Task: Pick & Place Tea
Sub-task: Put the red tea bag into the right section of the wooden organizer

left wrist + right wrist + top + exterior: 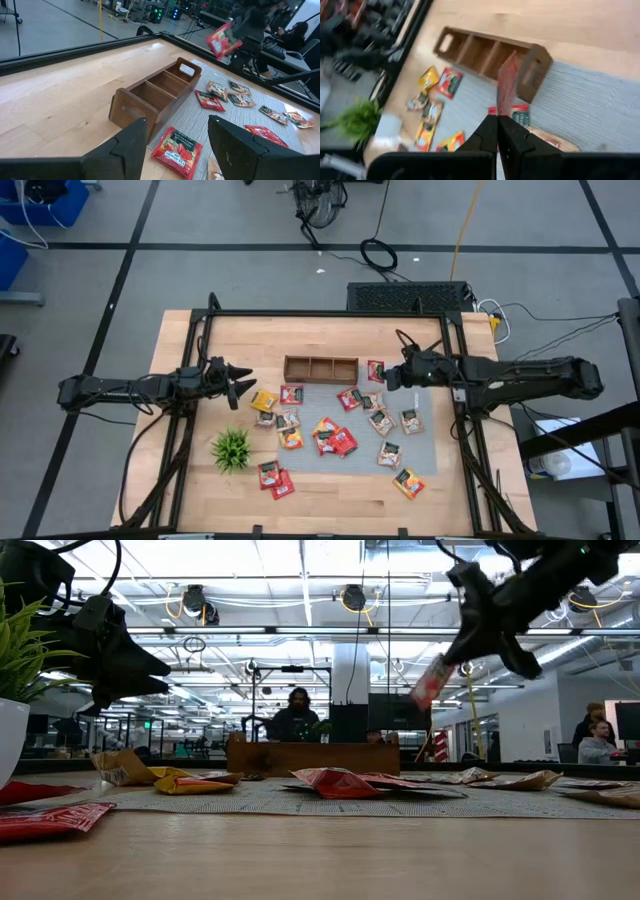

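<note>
A wooden tray [320,368] with three compartments stands at the far edge of a grey mat [428,452]. Several red, orange and yellow tea packets [335,438] lie flat on the mat, and two red ones [275,478] lie on the bare wood. My right gripper [387,375] is shut on a red tea packet [376,370] in the air by the tray's right end. My left gripper [245,385] is open and empty, hovering left of the tray, with a red packet [177,150] on the mat beyond its fingertips. My right gripper pinches the red packet by its edge [501,111] between its two fingers. The fingers come from the table's right, slanting down. The packet is lifted clear of the mat and sticks out tilted beyond the fingertips [432,680], close to the tray's right end [532,70].
A small green plant [231,448] in a white pot stands near the table's front left. A black frame [320,313] runs around the table top. People sit in the room beyond the far edge [295,715].
</note>
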Robot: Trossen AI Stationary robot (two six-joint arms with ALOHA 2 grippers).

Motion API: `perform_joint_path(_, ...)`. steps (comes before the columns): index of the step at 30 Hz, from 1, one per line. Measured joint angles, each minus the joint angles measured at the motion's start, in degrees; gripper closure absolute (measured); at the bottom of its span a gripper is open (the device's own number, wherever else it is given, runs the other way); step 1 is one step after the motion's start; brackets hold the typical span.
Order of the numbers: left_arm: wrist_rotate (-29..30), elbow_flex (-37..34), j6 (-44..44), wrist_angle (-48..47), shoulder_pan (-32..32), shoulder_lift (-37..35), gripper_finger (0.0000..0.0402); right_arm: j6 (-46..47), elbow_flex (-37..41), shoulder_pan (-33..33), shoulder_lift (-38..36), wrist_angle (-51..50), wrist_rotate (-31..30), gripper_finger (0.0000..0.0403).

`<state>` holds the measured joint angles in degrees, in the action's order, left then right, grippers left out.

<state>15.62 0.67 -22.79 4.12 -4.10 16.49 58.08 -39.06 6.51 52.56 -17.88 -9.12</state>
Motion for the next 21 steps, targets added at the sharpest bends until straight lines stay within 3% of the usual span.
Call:
perform_joint_path(9,0.0,0.0,0.0,0.0,-0.01,0.0,0.019,-18.57,-13.32,2.83,2.8,-14.32,9.21,0.0403)
perform_joint_path(21,0.0,0.0,0.0,0.0,0.0,0.0,0.019,-39.61,-37.08,3.71,11.52,-39.78,12.43,0.0403)
